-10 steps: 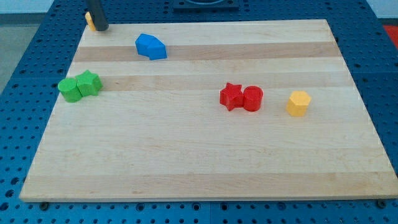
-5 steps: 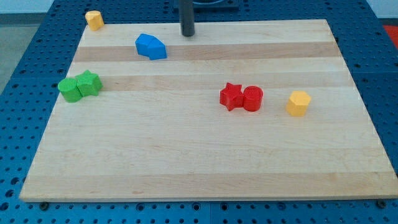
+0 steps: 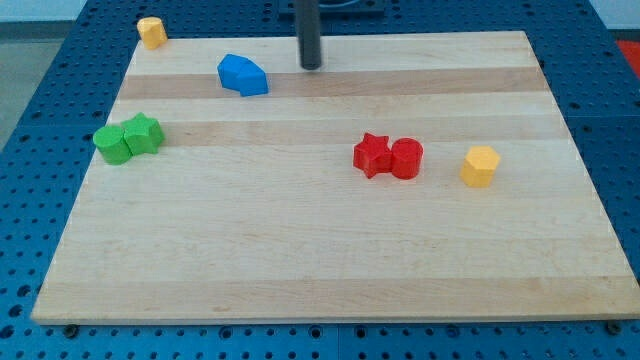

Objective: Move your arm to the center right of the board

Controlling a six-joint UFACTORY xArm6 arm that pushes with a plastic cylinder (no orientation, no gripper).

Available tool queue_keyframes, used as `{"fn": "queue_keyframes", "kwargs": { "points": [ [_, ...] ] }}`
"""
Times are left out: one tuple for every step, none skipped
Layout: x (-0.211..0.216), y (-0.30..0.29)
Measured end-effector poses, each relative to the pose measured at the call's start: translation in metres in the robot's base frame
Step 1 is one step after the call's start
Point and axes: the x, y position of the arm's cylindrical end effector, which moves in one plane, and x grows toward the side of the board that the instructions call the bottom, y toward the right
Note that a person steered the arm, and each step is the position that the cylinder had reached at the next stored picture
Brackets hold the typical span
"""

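Observation:
My tip (image 3: 312, 66) rests on the wooden board (image 3: 330, 250) near the view's top, just right of the blue block (image 3: 243, 75). A red star block (image 3: 372, 155) and a red cylinder (image 3: 407, 158) touch each other right of the board's middle. A yellow hexagonal block (image 3: 480, 165) stands further right. The tip is well above and left of these three.
A green cylinder (image 3: 111, 144) and a green star block (image 3: 144, 133) touch at the view's left edge of the board. A small yellow block (image 3: 151, 31) sits at the top left corner. Blue pegboard (image 3: 40, 120) surrounds the board.
My tip has moved from the top left corner, beside the small yellow block, rightward along the top of the board, then slightly down and right. No block has moved.

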Motion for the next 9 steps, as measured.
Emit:
{"fn": "queue_keyframes", "kwargs": {
  "points": [
    [-0.002, 0.064],
    [-0.006, 0.148],
    [-0.008, 0.225],
    [-0.005, 0.258],
    [0.025, 0.277],
    [0.056, 0.291],
    [0.078, 0.301],
    [0.099, 0.302],
    [0.124, 0.291]
  ]
}}
